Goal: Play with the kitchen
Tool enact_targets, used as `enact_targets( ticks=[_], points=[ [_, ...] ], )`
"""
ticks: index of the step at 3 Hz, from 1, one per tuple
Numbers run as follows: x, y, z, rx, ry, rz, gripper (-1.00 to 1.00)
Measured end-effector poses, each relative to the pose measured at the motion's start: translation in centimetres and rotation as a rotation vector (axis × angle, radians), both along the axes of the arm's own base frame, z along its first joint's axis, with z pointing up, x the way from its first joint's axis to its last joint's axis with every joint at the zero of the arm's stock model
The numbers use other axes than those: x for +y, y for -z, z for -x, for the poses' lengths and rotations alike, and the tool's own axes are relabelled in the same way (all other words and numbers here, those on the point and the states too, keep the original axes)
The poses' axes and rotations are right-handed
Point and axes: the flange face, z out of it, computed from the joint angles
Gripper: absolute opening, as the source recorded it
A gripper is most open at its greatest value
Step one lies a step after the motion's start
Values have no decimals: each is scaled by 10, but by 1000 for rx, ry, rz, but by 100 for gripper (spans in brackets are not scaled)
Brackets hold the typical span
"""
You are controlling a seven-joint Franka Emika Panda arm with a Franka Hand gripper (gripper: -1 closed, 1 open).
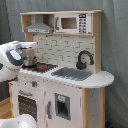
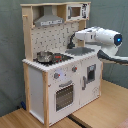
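Fingers [image 2: 74, 43] in front of kitchen [image 2: 60, 80].

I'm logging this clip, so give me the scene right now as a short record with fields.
setting: toy kitchen on a wooden floor, grey curtain behind
stovetop: metal pot on it
sink: grey basin, black faucet behind it
upper shelf: grey hood, microwave
lower front: oven door closed
arm: white robot arm reaching toward the counter
gripper: gripper in front of the kitchen; touching nothing that I can see
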Motion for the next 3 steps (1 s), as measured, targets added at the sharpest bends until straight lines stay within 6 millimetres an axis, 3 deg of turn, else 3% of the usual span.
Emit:
enact_targets(
  ticks=[2, 3],
  points=[
    [-37, -32, -52, -32, 59, -43, 100],
    [-43, -50, -71, -35, 68, -23, 100]
  ],
)
